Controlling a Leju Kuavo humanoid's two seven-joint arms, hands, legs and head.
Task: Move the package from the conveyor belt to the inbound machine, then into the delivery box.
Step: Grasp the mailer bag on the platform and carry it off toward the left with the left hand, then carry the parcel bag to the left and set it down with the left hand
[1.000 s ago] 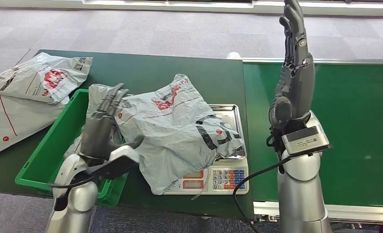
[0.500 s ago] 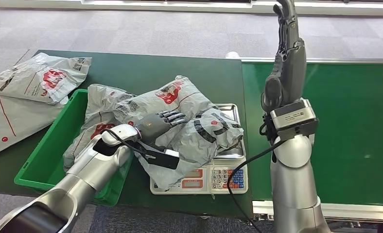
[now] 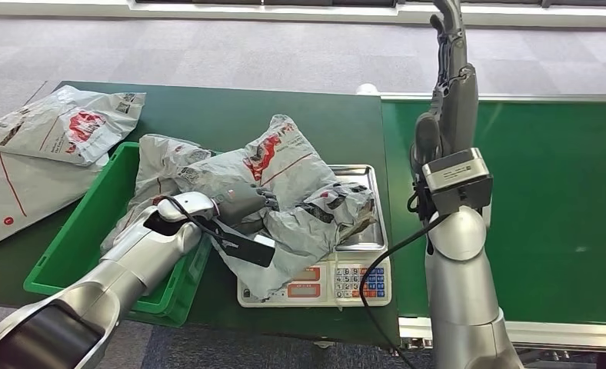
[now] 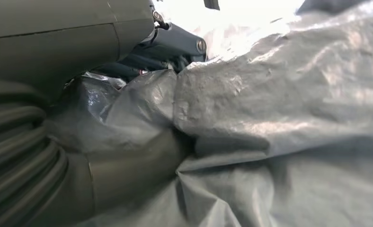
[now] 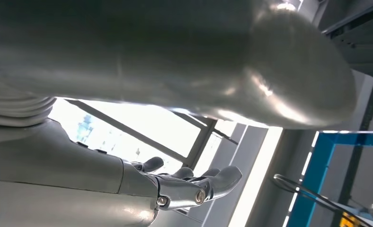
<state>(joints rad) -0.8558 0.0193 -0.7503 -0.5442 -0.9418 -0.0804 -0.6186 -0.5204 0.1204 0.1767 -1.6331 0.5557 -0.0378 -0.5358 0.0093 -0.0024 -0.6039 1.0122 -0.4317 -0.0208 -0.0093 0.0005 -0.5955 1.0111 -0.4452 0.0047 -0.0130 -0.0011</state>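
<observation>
Package, a crumpled grey plastic mailing bag with red and black print, was draped across the scale and over the near wall of the green bin. It was grasped by the left hand, whose fingers were buried in the folds; in the left wrist view the grey film was seen bunched tightly against the thumb. A second grey bag was lodged in the bin, partly under the first. The right hand was raised upright above the conveyor belt, released, fingers extended and nothing held. Two more grey bags were laid flat on the dark green table beside the bin. Grey carpet was seen beyond the table.
</observation>
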